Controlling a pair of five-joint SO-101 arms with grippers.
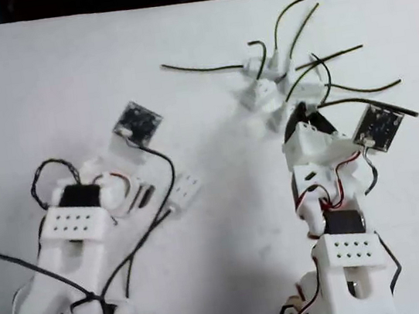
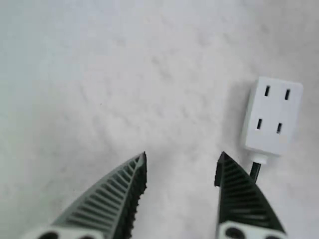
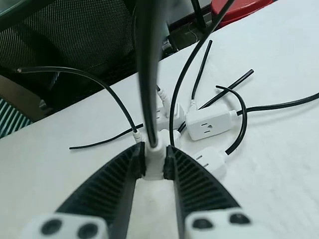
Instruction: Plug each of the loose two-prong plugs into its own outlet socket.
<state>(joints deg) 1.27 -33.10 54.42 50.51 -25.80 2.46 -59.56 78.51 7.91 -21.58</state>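
A white outlet block with two pairs of slots lies flat on the table, a black cord leaving its near end. My left gripper hovers open just beside it, with nothing between the fingers. In the high view the block sits right of the left gripper. My right gripper is shut on a white two-prong plug, its black cord rising past the camera. Beyond it lie outlet blocks and plugs with tangled cords. The high view shows the right gripper at the near edge of that pile.
Black cords fan out from the pile of outlet blocks and plugs toward the back and right of the white table. The table's far edge runs behind the pile, with a dark chair past it. A wide stretch of table separates the pile from the outlet block.
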